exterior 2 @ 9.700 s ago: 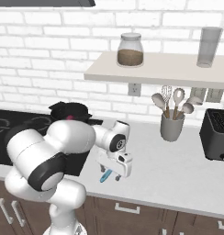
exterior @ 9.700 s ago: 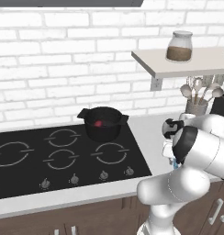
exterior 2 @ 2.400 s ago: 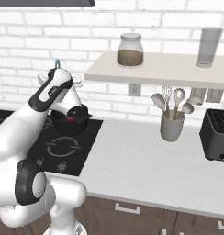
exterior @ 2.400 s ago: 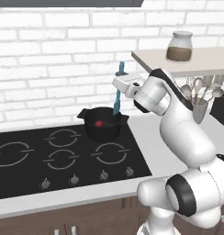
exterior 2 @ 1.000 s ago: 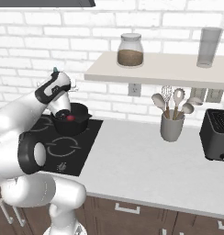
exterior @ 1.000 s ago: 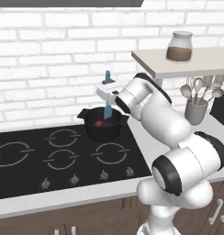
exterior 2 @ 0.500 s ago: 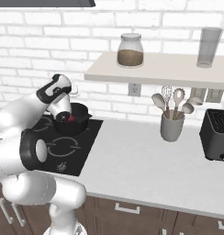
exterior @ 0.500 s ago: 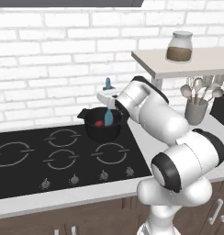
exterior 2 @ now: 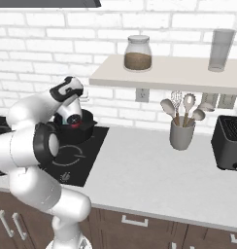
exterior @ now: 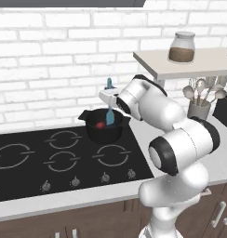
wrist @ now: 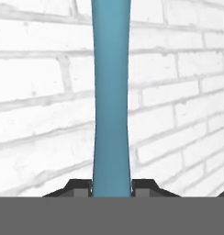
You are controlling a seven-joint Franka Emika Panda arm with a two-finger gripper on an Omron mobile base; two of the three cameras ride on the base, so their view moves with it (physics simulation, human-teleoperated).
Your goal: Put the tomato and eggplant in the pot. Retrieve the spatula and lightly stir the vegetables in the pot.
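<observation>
The squat matte black pot (exterior: pixel 104 129) sits on the back right burner of the black cooktop (exterior: pixel 36 158), a small round red tomato (exterior: pixel 100 125) inside it. The slim light-blue spatula (exterior: pixel 109 114) stands upright with its blade in the pot, pinched by the end effector (exterior: pixel 109 96). I'd worry a hard sweep could shove the pot or fling the tomato out.

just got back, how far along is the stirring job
Done: the tomato sits in the pot; I can't make out the eggplant. In hand: the claw is shut on the spatula, blade down in the pot. Left: the stirring.
</observation>
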